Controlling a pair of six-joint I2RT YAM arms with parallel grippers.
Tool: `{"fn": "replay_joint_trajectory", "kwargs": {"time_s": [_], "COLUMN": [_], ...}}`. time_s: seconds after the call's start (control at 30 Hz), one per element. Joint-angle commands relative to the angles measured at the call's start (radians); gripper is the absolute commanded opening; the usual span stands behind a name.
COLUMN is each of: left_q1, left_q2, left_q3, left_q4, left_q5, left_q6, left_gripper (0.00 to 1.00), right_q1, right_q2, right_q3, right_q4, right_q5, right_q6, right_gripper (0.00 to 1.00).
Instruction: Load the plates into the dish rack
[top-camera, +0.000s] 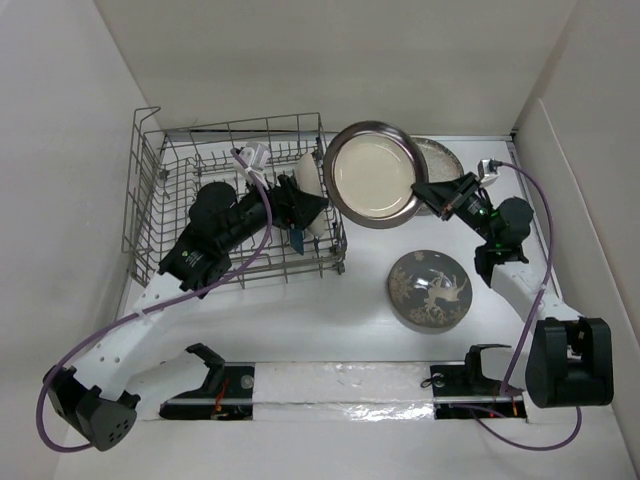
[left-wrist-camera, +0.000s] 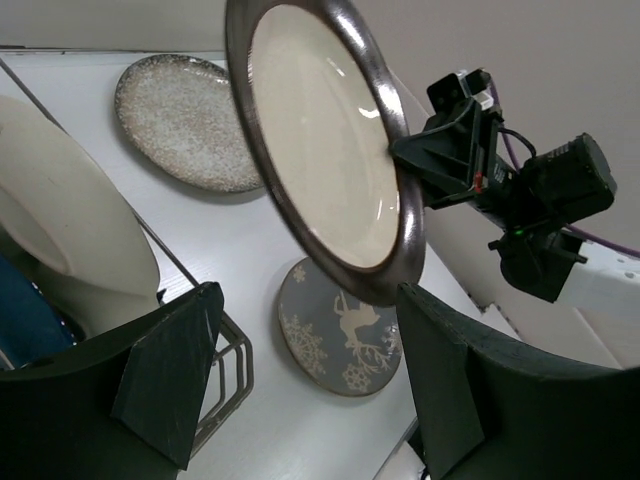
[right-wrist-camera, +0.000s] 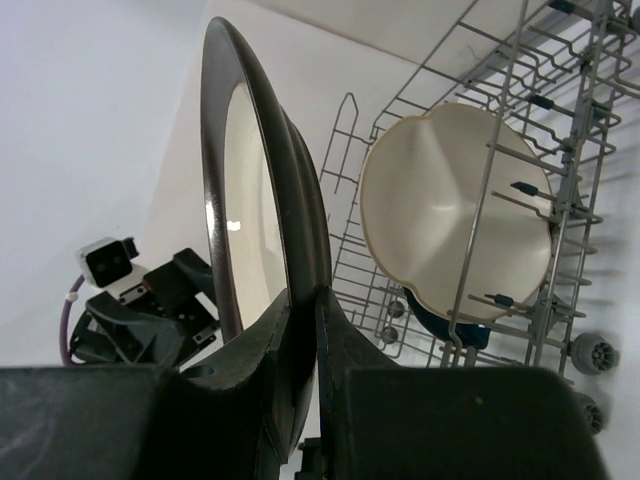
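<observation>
While the rimmed plate (top-camera: 372, 172) was pinched upright by its edge in the right gripper (top-camera: 425, 191), beside the rack (top-camera: 145, 190), a slow, square handover to the open, empty left gripper (top-camera: 308, 208) was judged best.

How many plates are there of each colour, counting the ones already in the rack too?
Cream: 2 (silver-rimmed plate, three-section plate)
Grey: 1 (deer plate)
Speckled grey-beige: 1 (speckled plate)
Dark blue: 1 (teardrop dish)
Total: 5
</observation>
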Motion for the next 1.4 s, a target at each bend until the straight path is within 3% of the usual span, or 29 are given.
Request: {"fn": "replay_joint_trajectory", "kwargs": {"time_s": [0.0, 0.23, 0.43, 0.53, 0.57, 0.63, 0.73, 0.8, 0.87, 0.93, 0.97, 1.07, 1.17, 1.37], "left_q1": [0.003, 0.003, 0.003, 0.003, 0.003, 0.003, 0.003, 0.003, 0.003, 0.003, 0.003, 0.003, 0.003, 0.003], "left_q2": [0.015, 0.121, 0.158, 0.149, 0.147, 0.143, 0.115, 0.079, 0.055, 0.02, 0.009, -0.014, -0.046, -0.057], "left_q3": [0.001, 0.07, 0.086, 0.077, 0.074, 0.077, 0.092, 0.115, 0.141, 0.179, 0.191, 0.277, 0.365, 0.468], "left_q4": [0.079, 0.087, 0.072, 0.095, 0.101, 0.093, 0.061, 0.024, -0.023, -0.039, -0.066, -0.155, -0.239, -0.351], "left_q5": [0.049, 0.035, -0.006, -0.003, -0.008, -0.023, -0.067, -0.136, -0.19, -0.254, -0.293, -0.403, -0.523, -0.633], "left_q6": [0.007, 0.026, 0.036, 0.029, 0.029, 0.029, 0.047, 0.069, 0.085, 0.101, 0.107, 0.145, 0.17, 0.19], "left_gripper": [0.67, 0.67, 0.59, 0.43, 0.26, 0.04, 0.0, 0.0, 0.0, 0.0, 0.0, 0.0, 0.0, 0.0], "right_q1": [0.02, 0.1, 0.123, 0.166, 0.188, 0.197, 0.222, 0.234, 0.246, 0.246, 0.246, 0.246, 0.246, 0.217], "right_q2": [-0.017, -0.029, -0.022, 0.007, 0.017, 0.043, 0.064, 0.078, 0.087, 0.089, 0.089, 0.084, 0.06, 0.009], "right_q3": [0.013, 0.043, 0.04, 0.04, 0.036, 0.033, 0.035, 0.043, 0.05, 0.05, 0.052, 0.063, 0.063, 0.053], "right_q4": [0.188, 0.134, 0.136, 0.127, 0.145, 0.156, 0.159, 0.139, 0.122, 0.131, 0.136, 0.124, 0.081, -0.019], "right_q5": [0.025, 0.031, 0.029, 0.032, 0.034, 0.034, 0.029, 0.022, 0.019, 0.016, 0.013, -0.01, -0.02, -0.026], "right_q6": [0.034, -0.022, -0.034, -0.046, -0.045, -0.045, -0.051, -0.063, -0.083, -0.089, -0.091, -0.107, -0.141, -0.219], "right_gripper": [0.0, 0.0, 0.0, 0.0, 0.0, 0.0, 0.0, 0.08, 0.29, 0.41, 0.52, 0.66, 0.7, 0.71]}}
